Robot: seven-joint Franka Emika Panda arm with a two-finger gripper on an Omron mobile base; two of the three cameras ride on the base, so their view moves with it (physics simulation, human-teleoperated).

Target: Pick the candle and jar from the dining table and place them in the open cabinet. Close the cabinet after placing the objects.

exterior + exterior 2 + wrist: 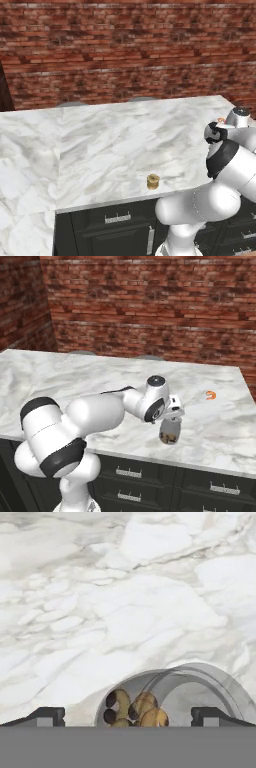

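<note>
From the right base camera I see the jar [169, 433] half hidden under my end effector [172, 423] (fingers spread wide, straddling it, not gripping); candle [153, 181] sits near the worktop [100, 140] edge

The robot is a glossy white arm [95, 413] built of fat, rounded, tube-like segments, joined by matt black bands at the joints. In the right base view one such black collar rings the big lower link at about 8 o'clock. A round grey cap with a dark centre tops the wrist joint [156, 381], and a black trim band shows along the forearm's upper edge. The two-finger gripper [128, 717] ends in small dark, blocky finger tips [47, 716], one at 7 o'clock, one at 5 o'clock of the hand view.
</note>
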